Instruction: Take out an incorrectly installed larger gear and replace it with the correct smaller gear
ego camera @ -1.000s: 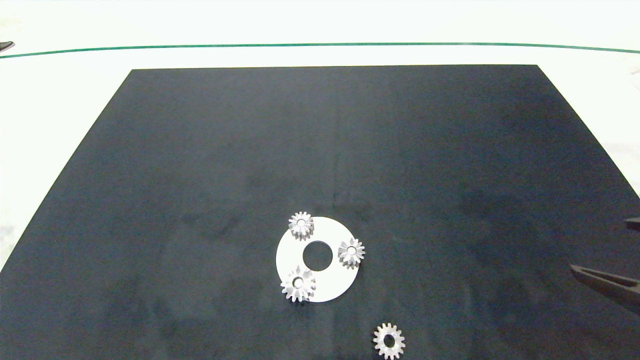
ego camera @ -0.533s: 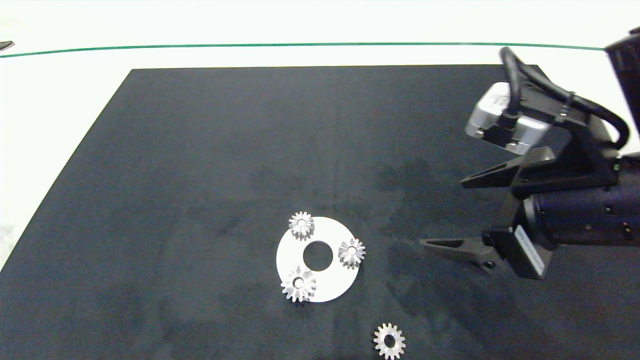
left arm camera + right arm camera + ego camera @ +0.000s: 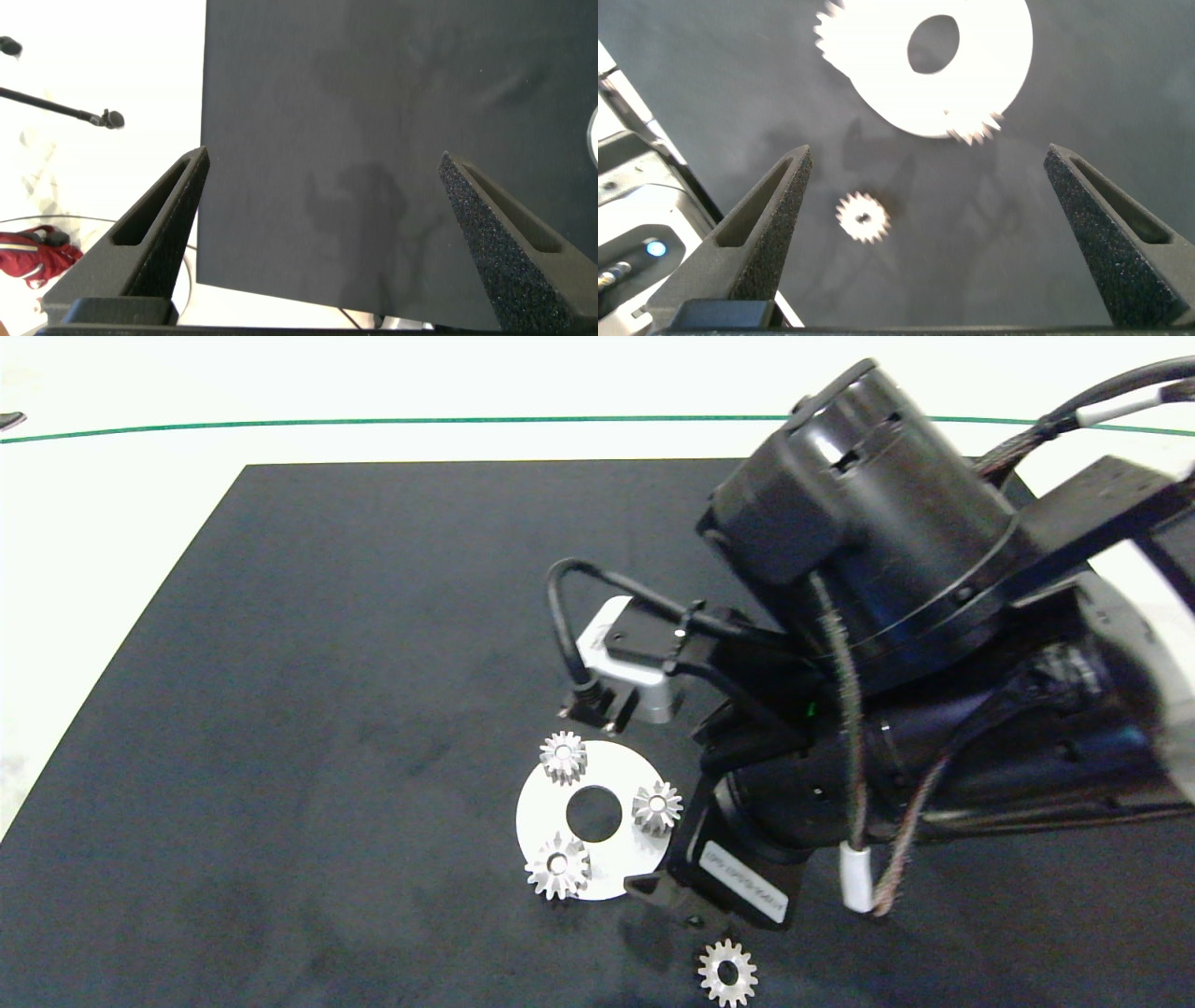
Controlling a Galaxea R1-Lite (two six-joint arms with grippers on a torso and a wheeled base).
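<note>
Right arm [image 3: 934, 644] now well over the dark mat [image 3: 373, 663], reaching above and just beside the white disc [image 3: 616, 868]; half a second earlier only at the mat's right side, a second earlier barely in at the right edge. Right hand [image 3: 924, 233] wide open, holding nothing, seen in the right wrist view spanning bare mat with the disc and the lone gear between its fingers [image 3: 775, 224]. In the head view only one dark fingertip visible, at the disc's near right rim.

Gears unmoved against both earlier frames. Larger gear [image 3: 557, 866] seated on the disc at its near left edge, teeth overhanging the rim. Two small gears on the disc: one [image 3: 563, 757] at the far edge, one [image 3: 657, 807] at the right edge. Smaller gear [image 3: 727, 973] flat on the mat, off the disc, near the front edge of the head view; also visible in the right wrist view [image 3: 862, 217].

Left hand [image 3: 322, 233] wide open, empty, over the left edge of the mat where it meets the white surface [image 3: 103, 65]; not in the head view.

White label on the right wrist housing [image 3: 747, 894] with printed characters, not readable.
</note>
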